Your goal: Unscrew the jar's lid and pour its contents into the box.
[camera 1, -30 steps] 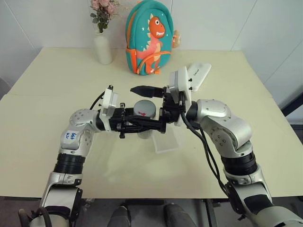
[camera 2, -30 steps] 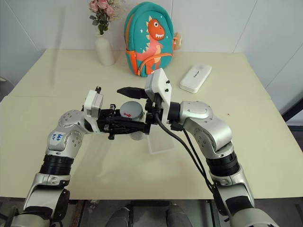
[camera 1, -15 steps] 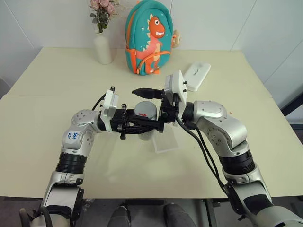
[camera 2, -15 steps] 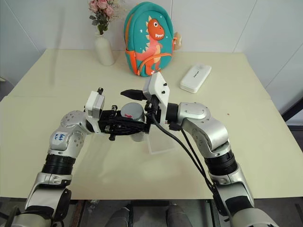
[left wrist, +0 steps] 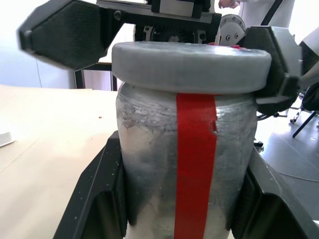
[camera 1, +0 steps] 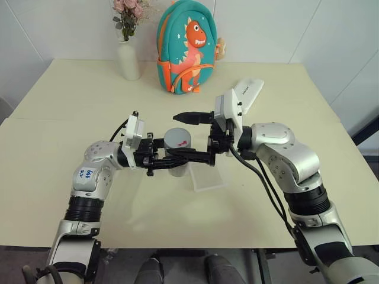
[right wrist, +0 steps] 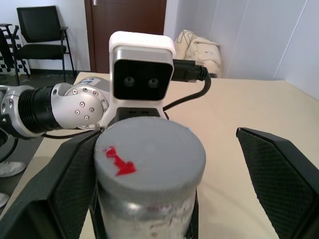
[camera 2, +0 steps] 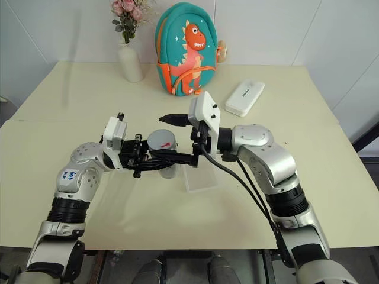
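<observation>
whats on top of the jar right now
The grey lid, with a red mark on it, sits on the jar, which the left gripper holds. The lid and label cover whatever is inside the jar.

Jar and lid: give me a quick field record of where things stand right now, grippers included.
jar: upright, held above the table
lid: on the jar, grey, red mark on top
left gripper: jaws shut on jar
right gripper: jaws open, either side of the lid, not closed on it
box: on the table, beside the jar
step: lid not yet off
</observation>
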